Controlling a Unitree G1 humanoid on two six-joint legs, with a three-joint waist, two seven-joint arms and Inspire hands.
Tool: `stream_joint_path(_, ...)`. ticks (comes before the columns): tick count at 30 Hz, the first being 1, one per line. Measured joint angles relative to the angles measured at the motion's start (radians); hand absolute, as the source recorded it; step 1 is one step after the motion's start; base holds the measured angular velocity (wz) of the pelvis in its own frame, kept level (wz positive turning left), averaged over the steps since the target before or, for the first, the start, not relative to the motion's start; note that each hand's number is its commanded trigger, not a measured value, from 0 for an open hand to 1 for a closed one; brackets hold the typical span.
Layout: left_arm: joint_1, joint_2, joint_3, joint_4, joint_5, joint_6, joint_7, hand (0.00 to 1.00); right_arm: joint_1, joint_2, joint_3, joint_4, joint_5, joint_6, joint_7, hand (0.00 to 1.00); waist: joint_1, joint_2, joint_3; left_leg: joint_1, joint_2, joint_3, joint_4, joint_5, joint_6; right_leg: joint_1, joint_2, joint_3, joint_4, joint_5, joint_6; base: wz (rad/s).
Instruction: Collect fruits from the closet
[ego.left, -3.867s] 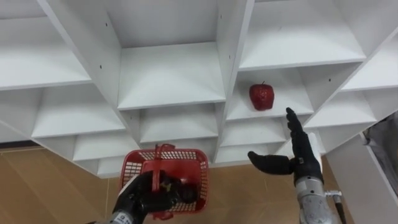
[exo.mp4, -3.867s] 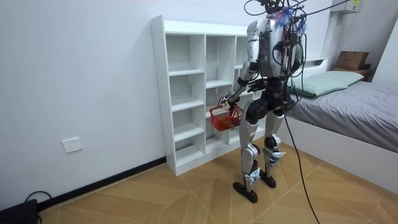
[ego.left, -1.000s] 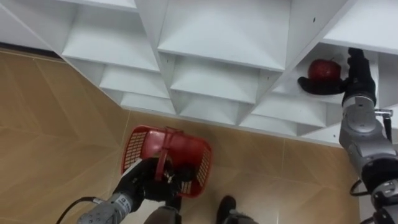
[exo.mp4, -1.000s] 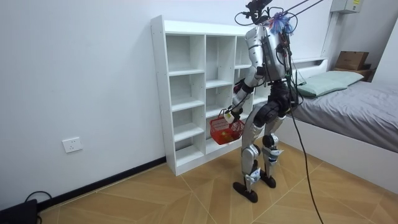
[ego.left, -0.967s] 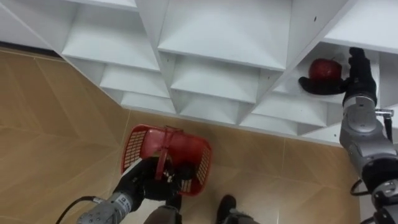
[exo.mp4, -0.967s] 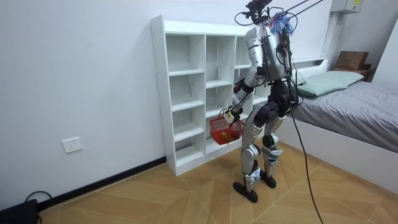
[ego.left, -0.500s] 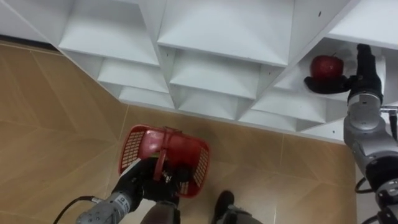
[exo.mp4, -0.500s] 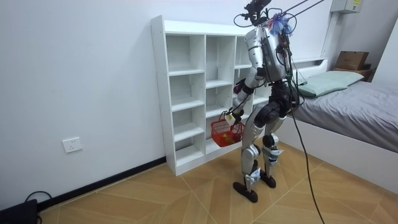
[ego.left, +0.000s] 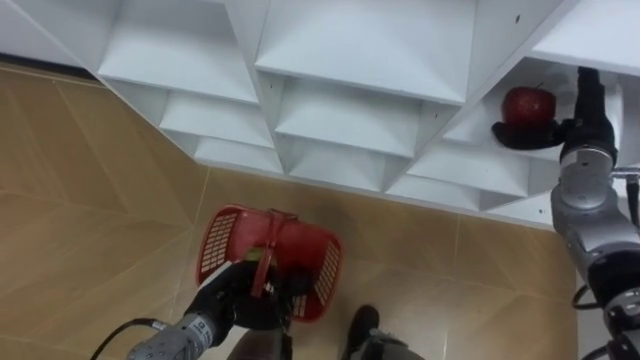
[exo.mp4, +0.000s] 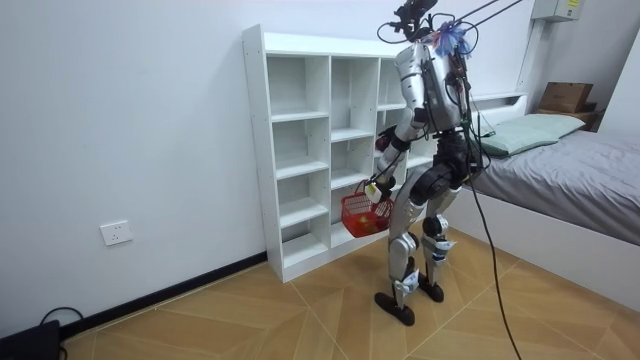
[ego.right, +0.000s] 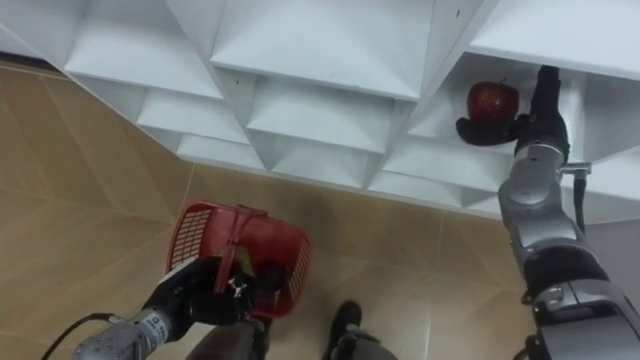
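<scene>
A red apple (ego.left: 523, 103) sits in a white closet compartment at the upper right. My right hand (ego.left: 572, 128) is inside that compartment, open: its thumb lies just under the apple and its straight fingers (ego.left: 589, 92) stand to the apple's right, not closed round it. Low on the left, my left hand (ego.left: 238, 302) is shut on the handle of a red mesh basket (ego.left: 215, 245), which hangs above the wooden floor. In the right eye view the apple (ego.right: 492, 99) and the basket (ego.right: 190, 240) show the same way. I cannot make out what lies in the basket.
The white closet (exo.mp4: 300, 150) has four columns of open shelves; I stand bent slightly at its right column. A bed (exo.mp4: 560, 165) stands close behind me on the room view's right. Wooden floor (ego.left: 90, 200) spreads out to my left.
My right hand has reached into the compartment and now flanks the apple. The basket has sunk lower at my left side. The head camera has tilted down toward the floor.
</scene>
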Motion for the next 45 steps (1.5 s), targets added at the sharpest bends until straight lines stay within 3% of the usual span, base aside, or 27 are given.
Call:
stream_joint_path(4, -0.005, 0.000, -0.001, 0.008, 0.001, 0.001, 0.000, 1.00, 0.009, 0.000, 0.025, 0.001, 0.000, -0.002, 0.000, 0.01, 0.002, 0.007, 0.0002, 0.000, 0.000, 0.000, 0.000, 0.000, 0.000, 0.000, 0.000, -0.001, 0.000, 0.000, 0.000, 0.00)
stream_joint_path(5, -0.009, 0.000, -0.001, 0.009, 0.001, 0.002, 0.000, 1.00, 0.009, -0.001, 0.025, 0.001, 0.000, -0.002, 0.000, 0.07, 0.001, 0.007, 0.0001, 0.000, 0.000, 0.000, 0.000, 0.000, 0.000, 0.000, -0.001, -0.001, 0.000, 0.000, 0.000, 0.00)
stream_joint_path(7, -0.013, 0.000, -0.005, 0.016, 0.001, 0.002, 0.000, 1.00, 0.009, -0.001, 0.025, 0.001, 0.000, -0.002, 0.000, 0.63, -0.001, 0.007, 0.0001, -0.001, 0.000, 0.000, 0.000, 0.000, 0.000, 0.001, -0.001, -0.002, 0.000, 0.000, 0.000, 0.00)
stream_joint_path(8, -0.018, 0.000, -0.007, 0.020, 0.001, 0.002, 0.000, 1.00, 0.009, -0.001, 0.026, 0.001, 0.000, -0.002, 0.000, 0.76, 0.000, 0.007, 0.0001, -0.001, 0.000, 0.000, 0.000, 0.000, 0.000, 0.001, -0.001, -0.001, 0.000, 0.000, 0.000, 0.00)
stream_joint_path(9, -0.033, 0.000, -0.010, 0.028, 0.000, 0.002, 0.000, 1.00, 0.009, -0.001, 0.027, 0.001, 0.002, -0.002, 0.000, 1.00, 0.000, 0.007, 0.0001, 0.000, 0.000, 0.000, 0.000, 0.000, 0.000, 0.001, -0.001, -0.002, 0.000, 0.001, -0.001, 0.00)
stream_joint_path(18, -0.057, 0.000, -0.022, 0.046, 0.000, 0.002, 0.001, 1.00, 0.009, -0.012, 0.026, 0.002, -0.023, -0.008, -0.040, 1.00, -0.001, 0.007, 0.0001, 0.000, 0.001, 0.000, 0.000, 0.000, 0.000, 0.001, 0.000, -0.001, -0.001, 0.001, -0.001, 0.00)
stream_joint_path(45, -0.066, 0.000, -0.029, 0.048, -0.004, 0.002, 0.001, 1.00, 0.009, -0.009, 0.063, 0.000, -0.024, -0.004, -0.029, 1.00, -0.003, 0.005, 0.0010, 0.001, 0.000, 0.001, -0.001, 0.000, 0.000, 0.001, -0.002, 0.000, -0.002, 0.000, 0.000, 0.00)
